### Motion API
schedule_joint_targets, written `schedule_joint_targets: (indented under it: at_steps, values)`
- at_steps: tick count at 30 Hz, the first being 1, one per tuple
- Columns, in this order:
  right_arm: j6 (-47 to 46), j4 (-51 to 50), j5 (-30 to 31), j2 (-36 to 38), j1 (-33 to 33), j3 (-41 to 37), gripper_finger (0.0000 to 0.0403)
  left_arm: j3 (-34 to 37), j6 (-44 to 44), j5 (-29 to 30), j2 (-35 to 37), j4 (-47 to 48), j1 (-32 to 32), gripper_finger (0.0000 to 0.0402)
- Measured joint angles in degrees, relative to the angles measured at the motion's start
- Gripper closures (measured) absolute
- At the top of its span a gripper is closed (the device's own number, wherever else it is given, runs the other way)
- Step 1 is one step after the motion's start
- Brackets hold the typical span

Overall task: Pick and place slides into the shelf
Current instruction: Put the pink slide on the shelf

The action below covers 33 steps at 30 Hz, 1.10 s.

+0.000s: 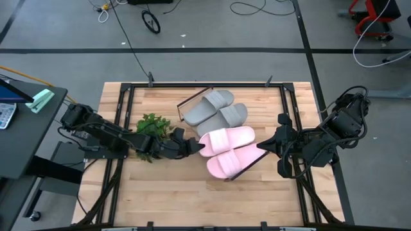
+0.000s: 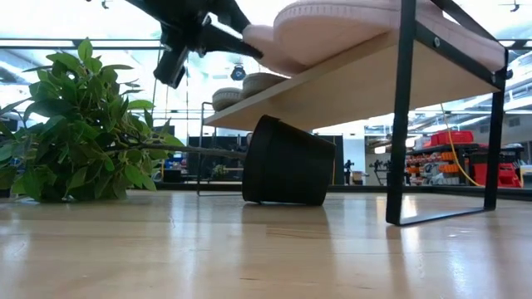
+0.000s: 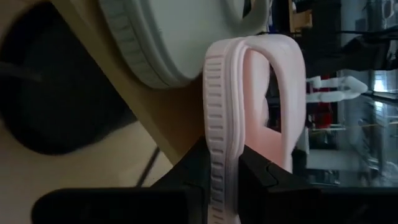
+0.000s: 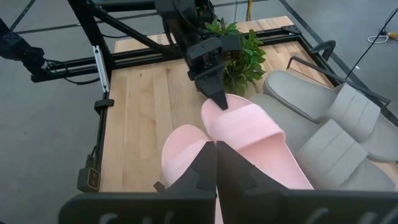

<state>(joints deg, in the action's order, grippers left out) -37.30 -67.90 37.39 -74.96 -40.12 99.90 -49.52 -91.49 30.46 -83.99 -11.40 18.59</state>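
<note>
From above you see the left gripper (image 1: 194,147) stretched across the table (image 1: 160,192), past the green plant (image 1: 153,126), with its tips at the toe of the upper pink slide (image 1: 228,139). Your left wrist view adds what the overhead cannot: both dark fingers (image 3: 194,163) are closed tight on the ribbed sole edge of that pink slide (image 3: 219,118), one finger on each side, with the shelf (image 3: 168,118) board's light wood just behind and a grey slide's sole (image 3: 168,37) above it.

Moving right in the overhead, two grey slides (image 1: 215,109) lie side by side at the far end of the shelf (image 1: 191,102), and the two pink ones sit at the near end, the lower pink slide (image 1: 232,163) touching the upper.

The low view shows you something the overhead hides: the shelf (image 2: 349,83) stands level on its dark frame, and a black pot (image 2: 287,162) lies on its side under the board, beside the plant (image 2: 66,124).

On the right, the right gripper (image 1: 264,147) reaches over the heel end of the pink pair. In the right wrist view its fingers (image 4: 202,171) are pressed together with no gap, their tips at the seam between the two pink slides (image 4: 249,143); they grip nothing you can see.
</note>
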Motion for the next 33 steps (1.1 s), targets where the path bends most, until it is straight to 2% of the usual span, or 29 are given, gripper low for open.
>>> schedule_joint_targets:
  at_steps: [10, 17, 27, 33]
  values:
    - [0.0, 0.0, 0.0, 0.0, 0.0, 0.0, 0.0400, -0.2, -5.0, -2.0, 0.0, 2.4, 0.0, 0.0350]
    - [0.0, 0.0, 0.0, 0.0, 0.0, 0.0, 0.0400, -0.3, -4.9, -2.1, 0.0, 4.3, 0.1, 0.0340]
    - [0.0, 0.0, 0.0, 0.0, 0.0, 0.0, 0.0400, -0.3, -3.6, -2.2, -0.5, 4.4, 0.2, 0.0296]
    - [0.0, 0.0, 0.0, 0.0, 0.0, 0.0, 0.0400, -0.3, -1.9, -2.4, -0.5, 4.0, 0.1, 0.0254]
